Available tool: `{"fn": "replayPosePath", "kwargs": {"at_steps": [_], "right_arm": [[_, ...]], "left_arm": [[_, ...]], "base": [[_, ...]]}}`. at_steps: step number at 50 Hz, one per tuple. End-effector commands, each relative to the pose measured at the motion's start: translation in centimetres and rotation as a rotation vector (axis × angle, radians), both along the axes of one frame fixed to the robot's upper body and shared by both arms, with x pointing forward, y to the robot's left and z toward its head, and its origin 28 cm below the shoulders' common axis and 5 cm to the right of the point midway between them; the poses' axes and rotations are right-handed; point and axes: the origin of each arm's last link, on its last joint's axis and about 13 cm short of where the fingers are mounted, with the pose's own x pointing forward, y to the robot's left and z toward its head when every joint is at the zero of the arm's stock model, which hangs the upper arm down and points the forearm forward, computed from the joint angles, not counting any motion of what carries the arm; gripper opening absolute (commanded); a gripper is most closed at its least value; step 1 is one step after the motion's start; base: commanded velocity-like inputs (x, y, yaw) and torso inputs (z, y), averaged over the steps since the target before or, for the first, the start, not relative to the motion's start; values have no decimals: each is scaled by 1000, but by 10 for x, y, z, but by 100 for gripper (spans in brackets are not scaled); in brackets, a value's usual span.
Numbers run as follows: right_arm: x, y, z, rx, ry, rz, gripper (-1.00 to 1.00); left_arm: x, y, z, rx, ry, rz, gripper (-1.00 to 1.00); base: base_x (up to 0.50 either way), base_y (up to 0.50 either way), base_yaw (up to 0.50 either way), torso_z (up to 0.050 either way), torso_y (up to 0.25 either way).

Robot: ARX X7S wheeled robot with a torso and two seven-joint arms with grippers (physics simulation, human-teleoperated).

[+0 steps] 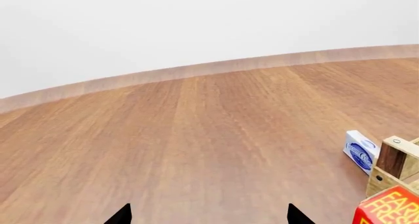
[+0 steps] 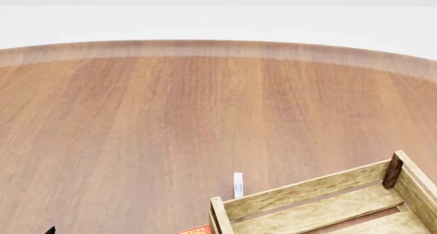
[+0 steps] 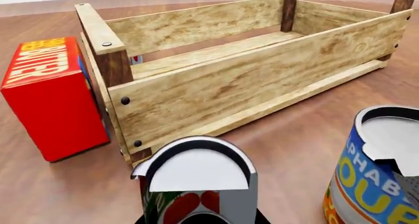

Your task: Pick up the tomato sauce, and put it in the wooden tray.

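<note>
The tomato sauce can (image 3: 196, 185), with red tomatoes, a green band and a silver-white top, fills the near middle of the right wrist view. My right gripper (image 3: 199, 220) has dark fingers tight against both sides of the can, shut on it. The wooden tray (image 3: 229, 87) stands just beyond the can; it also shows in the head view (image 2: 307, 190) at the lower right, and its corner post shows in the left wrist view (image 1: 393, 165). My left gripper (image 1: 208, 216) is open and empty over bare wood. The can is out of the head view.
A red butter box (image 3: 49, 101) stands against the tray's end, also visible in the left wrist view (image 1: 389, 209). A blue-and-yellow can (image 3: 376, 180) stands close beside the tomato sauce. A small white-and-blue box (image 2: 238, 185) stands behind the tray's corner. The round wooden table's edge (image 2: 218, 47) curves far off.
</note>
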Motion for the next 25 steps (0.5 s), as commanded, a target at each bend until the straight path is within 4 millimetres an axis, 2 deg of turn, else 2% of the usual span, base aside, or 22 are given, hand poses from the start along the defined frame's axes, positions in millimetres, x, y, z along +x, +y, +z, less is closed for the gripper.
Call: {"fn": "replayPosePath", "kwargs": {"at_steps": [1, 12, 21, 25], "right_arm": [[2, 0, 0, 13, -3, -5, -100], [1, 2, 5, 3, -22, 17, -100], [-11, 5, 34, -36, -157, 39, -100], [-13, 6, 40, -32, -182, 43, -100]], "left_arm": [[2, -1, 1, -40, -32, 4, 100], [1, -1, 2, -41, -33, 4, 100], [1, 0, 1, -42, -32, 4, 100], [1, 0, 1, -41, -32, 5, 100]], "base": [[0, 0, 0, 0, 0], [1, 0, 0, 0, 0], [0, 0, 0, 0, 0], [0, 0, 0, 0, 0]]}}
